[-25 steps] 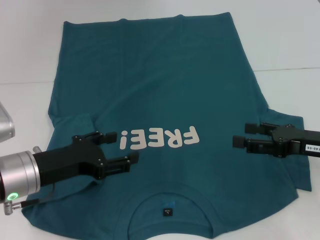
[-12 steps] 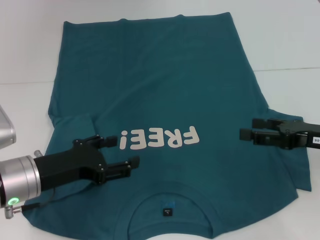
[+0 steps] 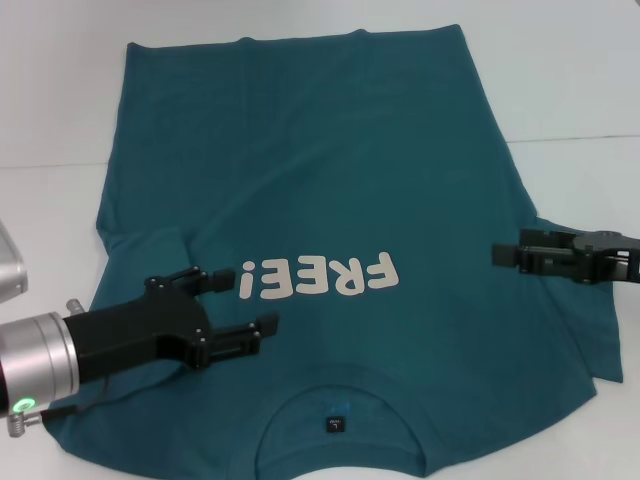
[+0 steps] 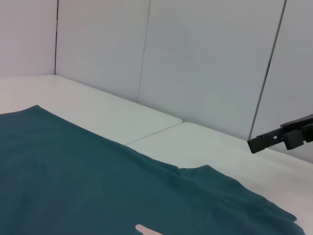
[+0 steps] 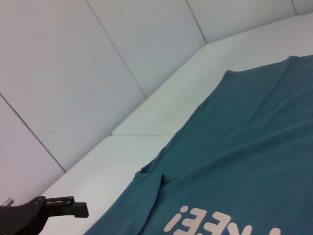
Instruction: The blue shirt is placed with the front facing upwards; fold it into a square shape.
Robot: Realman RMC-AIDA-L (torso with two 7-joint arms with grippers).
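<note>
The blue shirt [image 3: 320, 160] lies flat on the white table, front up, with its collar and dark label [image 3: 336, 424] nearest me and the off-white "FREE!" print [image 3: 320, 277] across the chest. My left gripper [image 3: 253, 297] hovers open over the chest, just beside the print's exclamation mark, with nothing between its fingers. Over the shirt's right sleeve, my right gripper [image 3: 508, 250] is open and holds nothing. The left wrist view shows the shirt [image 4: 88, 186] and the right gripper [image 4: 281, 137] far off. The right wrist view shows the shirt [image 5: 244, 147] and the left gripper [image 5: 58, 205].
The shirt's left sleeve [image 3: 145, 255] is creased inward with a raised fold. The white table [image 3: 580, 80] shows a seam line at both sides of the shirt. Pale wall panels [image 4: 205, 58] stand behind the table's far edge.
My right gripper has drawn back to the right, from the chest edge out over the right sleeve, and risen slightly. My left gripper has shifted a little toward the collar side.
</note>
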